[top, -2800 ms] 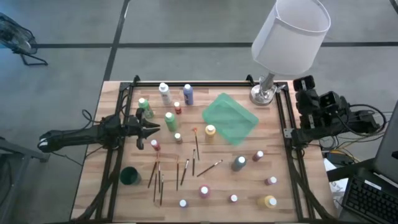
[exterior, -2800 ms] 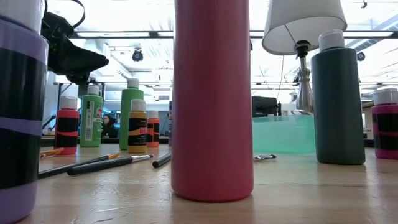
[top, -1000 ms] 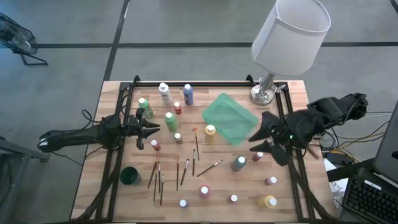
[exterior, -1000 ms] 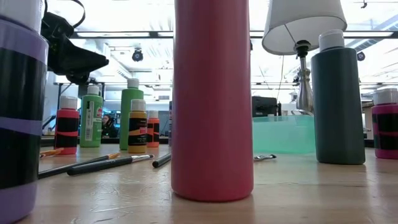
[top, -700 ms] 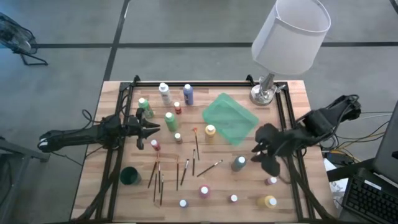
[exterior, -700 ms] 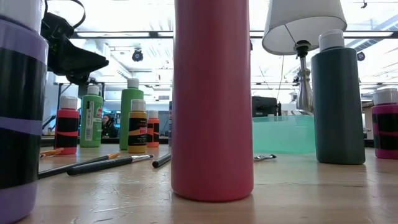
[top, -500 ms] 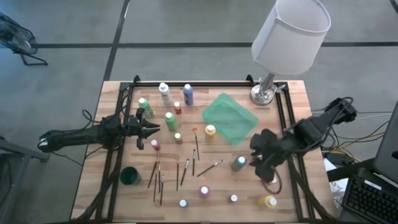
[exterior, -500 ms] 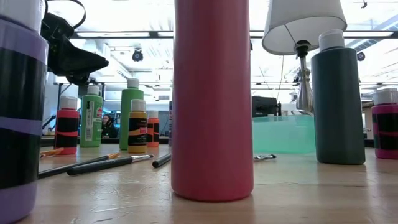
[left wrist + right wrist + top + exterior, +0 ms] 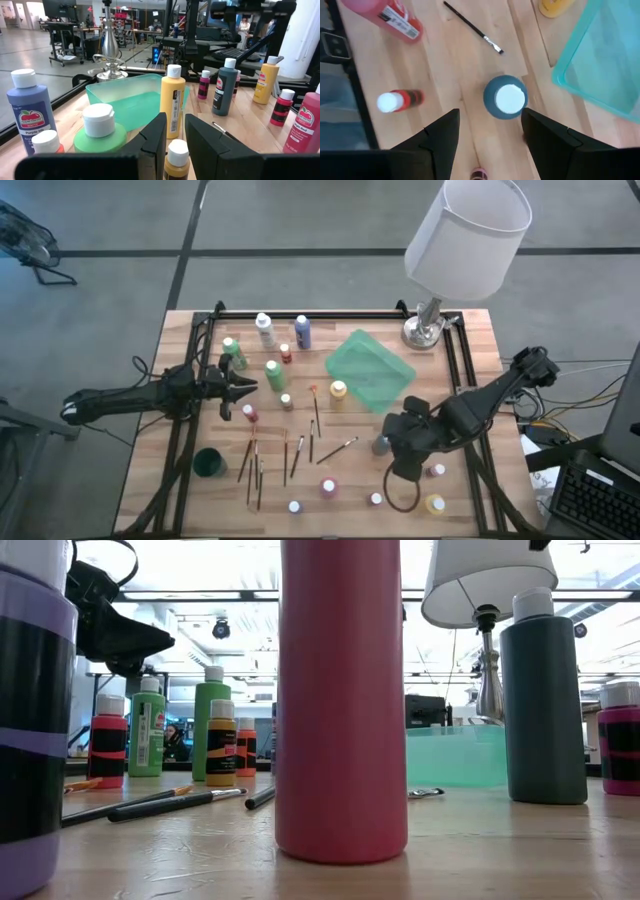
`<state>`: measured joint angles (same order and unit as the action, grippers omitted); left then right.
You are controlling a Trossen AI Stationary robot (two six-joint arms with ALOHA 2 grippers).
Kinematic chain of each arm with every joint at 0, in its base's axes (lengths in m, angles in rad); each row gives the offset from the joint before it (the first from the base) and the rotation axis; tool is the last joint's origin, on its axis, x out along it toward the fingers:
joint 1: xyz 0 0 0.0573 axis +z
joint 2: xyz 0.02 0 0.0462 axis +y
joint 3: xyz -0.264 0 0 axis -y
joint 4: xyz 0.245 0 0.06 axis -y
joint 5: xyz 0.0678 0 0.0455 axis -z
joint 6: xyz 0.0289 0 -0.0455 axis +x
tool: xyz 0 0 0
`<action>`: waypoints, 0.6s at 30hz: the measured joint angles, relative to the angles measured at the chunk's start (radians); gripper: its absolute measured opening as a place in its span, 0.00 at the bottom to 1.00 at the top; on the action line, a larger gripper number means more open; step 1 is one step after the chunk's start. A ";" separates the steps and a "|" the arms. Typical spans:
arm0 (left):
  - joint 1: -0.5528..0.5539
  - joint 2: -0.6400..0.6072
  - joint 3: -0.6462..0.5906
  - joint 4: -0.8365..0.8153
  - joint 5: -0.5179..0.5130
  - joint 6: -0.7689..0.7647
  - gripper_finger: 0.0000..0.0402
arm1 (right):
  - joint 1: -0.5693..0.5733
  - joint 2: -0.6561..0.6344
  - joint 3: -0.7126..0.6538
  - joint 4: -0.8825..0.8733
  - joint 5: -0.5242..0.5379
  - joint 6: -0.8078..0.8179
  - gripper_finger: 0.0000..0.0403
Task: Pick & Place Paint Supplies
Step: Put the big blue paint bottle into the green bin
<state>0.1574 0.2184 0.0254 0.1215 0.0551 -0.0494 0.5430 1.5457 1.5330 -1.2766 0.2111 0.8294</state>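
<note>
The right gripper (image 9: 392,452) hangs above the grey bottle (image 9: 505,96) with its jaws wide apart and empty, probably so that it can come down around the white cap; this bottle stands on the table (image 9: 470,330), just near the green tray (image 9: 370,370). The left gripper (image 9: 245,386) waits at the left among the bottles, jaws almost closed, holding nothing. From above I count about fifteen bottles and roughly seven brushes (image 9: 300,455), though some are partly hidden.

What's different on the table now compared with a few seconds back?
The right arm swung in from its parked spot off the table's right edge; its right gripper now hovers, jaws open, above the grey paint bottle beside the green tray. It has not taken hold of anything. The left gripper, the bottles and the brushes stayed put.
</note>
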 joint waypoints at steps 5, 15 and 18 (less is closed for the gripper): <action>0.000 0.000 0.000 -0.001 0.000 0.000 0.19 | -0.015 0.025 0.000 0.000 -0.001 -0.003 0.54; 0.000 0.000 0.000 0.000 0.000 0.000 0.19 | -0.065 0.022 -0.063 0.017 -0.078 -0.004 0.52; 0.000 0.000 0.000 -0.001 0.000 0.000 0.19 | -0.070 0.021 -0.098 0.032 -0.104 -0.026 0.51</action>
<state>0.1574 0.2184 0.0255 0.1209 0.0550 -0.0490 0.4730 1.5665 1.4345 -1.2442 0.1072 0.8036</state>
